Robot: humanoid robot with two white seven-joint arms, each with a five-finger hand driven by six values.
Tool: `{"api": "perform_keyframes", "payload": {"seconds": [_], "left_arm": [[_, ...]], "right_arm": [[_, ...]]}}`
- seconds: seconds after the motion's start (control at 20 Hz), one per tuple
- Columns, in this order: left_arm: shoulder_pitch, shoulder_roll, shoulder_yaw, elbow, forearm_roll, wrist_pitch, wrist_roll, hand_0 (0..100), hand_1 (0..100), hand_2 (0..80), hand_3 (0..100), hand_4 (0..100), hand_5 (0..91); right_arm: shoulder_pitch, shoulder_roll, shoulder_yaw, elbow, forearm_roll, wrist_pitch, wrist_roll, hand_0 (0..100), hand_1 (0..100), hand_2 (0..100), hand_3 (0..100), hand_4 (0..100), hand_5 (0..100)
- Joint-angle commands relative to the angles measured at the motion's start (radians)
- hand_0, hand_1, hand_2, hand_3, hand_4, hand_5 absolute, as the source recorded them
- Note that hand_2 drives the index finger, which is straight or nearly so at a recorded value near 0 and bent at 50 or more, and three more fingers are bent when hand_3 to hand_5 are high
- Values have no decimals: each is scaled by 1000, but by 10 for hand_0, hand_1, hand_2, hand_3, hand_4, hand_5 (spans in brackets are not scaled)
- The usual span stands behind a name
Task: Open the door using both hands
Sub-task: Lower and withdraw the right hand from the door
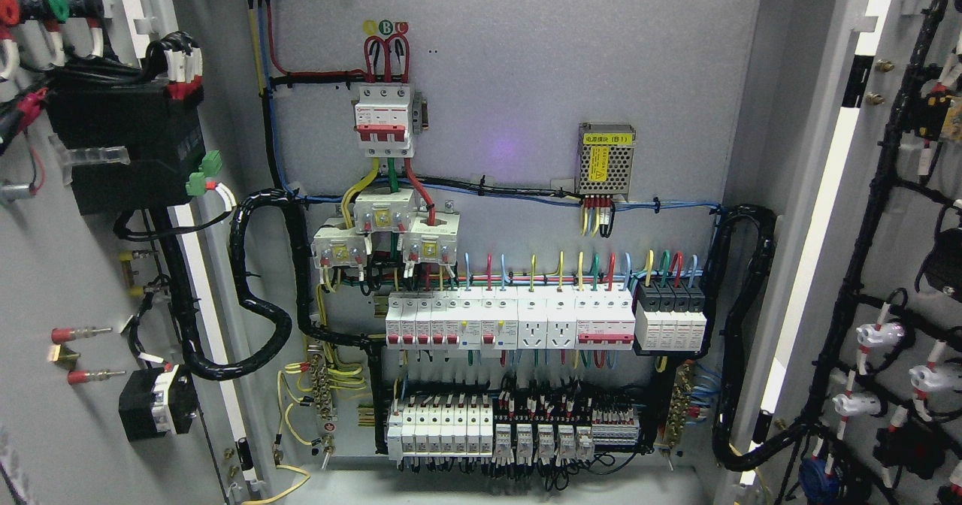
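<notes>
Doors are standing wide open: left door [45, 264] and right door [902, 264] are flanking the exposed cabinet interior [511, 189]. Neither hand is showing, so finger state cannot be told. Judged complete; avoid snagging the door wiring harness [864, 249].

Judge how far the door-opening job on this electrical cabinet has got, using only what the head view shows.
Done, it seems: the left door and the right door both stand swung wide, inner wiring facing the camera, and the cabinet's back panel with its breaker rows is fully exposed. In hand: nothing, since no robot hand is in view. Left: apparently nothing.
</notes>
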Motion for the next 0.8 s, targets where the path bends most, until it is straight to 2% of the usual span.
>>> {"api": "perform_keyframes", "payload": {"seconds": [0.0, 0.1, 0.15, 0.25, 0.35, 0.45, 0.75], "left_arm": [[186, 147, -207, -971, 3, -54, 1, 0, 0, 0, 0, 0, 0], [200, 230, -265, -1159, 1, -144, 6, 0, 0, 0, 0, 0, 0], [205, 253, -275, -1216, 1, -233, 12, 0, 0, 0, 0, 0, 0], [206, 262, -278, -1245, -2, -484, 13, 0, 0, 0, 0, 0, 0], [203, 264, -276, -1245, -2, -736, 15, 0, 0, 0, 0, 0, 0], [197, 264, -276, -1248, -3, -913, 15, 0, 0, 0, 0, 0, 0], [180, 241, -235, -1305, -5, -1195, 15, 0, 0, 0, 0, 0, 0]], "right_arm": [[75, -102, -233, -12, 11, -4, -7, 0, 0, 0, 0, 0, 0], [183, -134, -319, -77, 4, -48, -2, 0, 0, 0, 0, 0, 0], [245, -137, -352, -104, 2, -105, -2, 0, 0, 0, 0, 0, 0], [360, -150, -364, -145, 5, -229, -4, 0, 0, 0, 0, 0, 0], [460, -173, -373, -180, 10, -321, -5, 0, 0, 0, 0, 0, 0], [523, -196, -386, -228, 10, -404, -7, 0, 0, 0, 0, 0, 0], [730, -312, -420, -374, 7, -685, -8, 0, 0, 0, 0, 0, 0]]}}
